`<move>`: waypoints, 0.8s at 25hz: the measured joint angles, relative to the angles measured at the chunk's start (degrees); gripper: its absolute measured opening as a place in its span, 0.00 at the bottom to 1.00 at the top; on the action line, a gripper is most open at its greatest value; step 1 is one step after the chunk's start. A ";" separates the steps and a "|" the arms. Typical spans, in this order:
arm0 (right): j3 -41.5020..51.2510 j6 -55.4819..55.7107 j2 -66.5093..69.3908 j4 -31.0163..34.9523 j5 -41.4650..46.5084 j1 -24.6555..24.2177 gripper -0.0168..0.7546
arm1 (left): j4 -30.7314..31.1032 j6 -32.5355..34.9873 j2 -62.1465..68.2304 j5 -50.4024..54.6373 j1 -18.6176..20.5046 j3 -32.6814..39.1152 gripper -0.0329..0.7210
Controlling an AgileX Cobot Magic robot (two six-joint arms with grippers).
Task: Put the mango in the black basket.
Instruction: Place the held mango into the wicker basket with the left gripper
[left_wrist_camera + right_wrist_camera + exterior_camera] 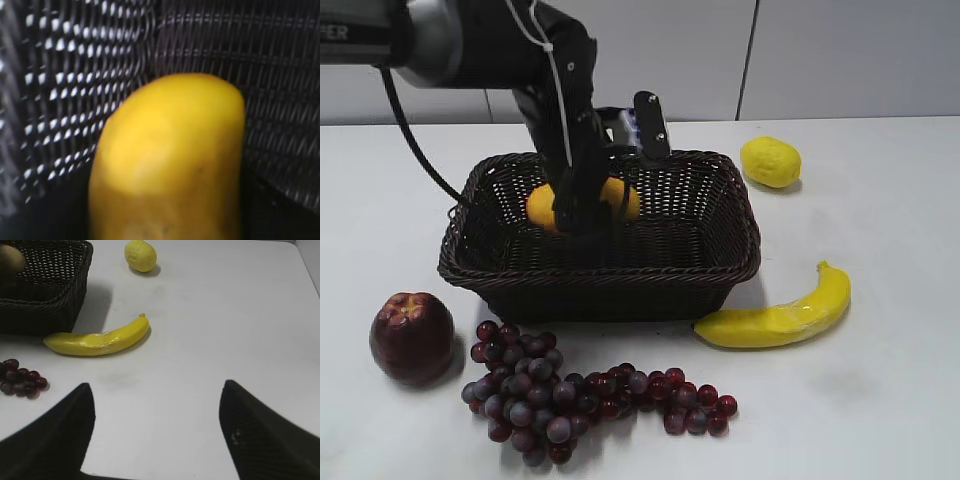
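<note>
The yellow-orange mango [542, 206] is inside the black basket [600, 272], low toward its back left. My left gripper [582, 208] reaches down into the basket and is open around the mango, with a dark finger across its front. In the left wrist view the mango [170, 150] fills the middle against the woven wall of the basket [250, 60], and the fingers are hidden. My right gripper [156, 385] is open and empty over bare table. It sees the basket [45, 285] at its top left with the mango [10, 257] in it.
A banana [780, 315] lies right of the basket front, also in the right wrist view [100, 337]. A lemon [770, 160] sits at the back right. Dark red grapes [580, 395] and a red apple [412, 337] lie in front of the basket.
</note>
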 joint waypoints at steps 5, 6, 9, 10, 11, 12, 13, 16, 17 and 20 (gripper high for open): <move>0.00 0.00 0.00 0.00 0.00 0.00 0.79 | -4.62 4.11 1.22 -1.09 0.00 -0.02 0.79; 0.00 0.00 0.00 0.00 0.00 0.00 0.79 | -5.64 4.65 1.49 -1.04 0.00 -0.06 0.79; 0.00 0.00 0.00 0.00 0.00 0.00 0.79 | -7.06 5.29 2.37 -0.98 0.00 -0.06 0.79; 0.00 0.00 0.00 0.00 0.00 0.00 0.79 | -7.40 5.48 2.58 -0.91 0.00 -0.06 0.79; 0.00 0.00 0.00 0.00 0.00 0.00 0.79 | -7.57 5.54 2.75 -0.86 0.00 -0.06 0.79; 0.00 0.00 0.00 0.00 0.00 0.00 0.79 | -7.93 5.62 2.79 -0.86 0.05 -0.06 0.79; 0.00 0.00 0.00 0.00 0.00 0.00 0.79 | -8.07 5.62 2.79 -0.86 0.05 -0.06 0.79; 0.00 0.00 0.00 0.00 0.00 0.00 0.79 | -8.48 5.67 2.79 -0.86 0.05 -0.06 0.88; 0.00 0.00 0.00 0.00 0.00 0.00 0.79 | -8.62 5.67 2.79 -0.86 0.05 -0.06 0.92; 0.00 0.00 0.00 0.00 0.00 0.00 0.79 | -8.68 5.67 2.74 -0.79 0.05 -0.06 0.93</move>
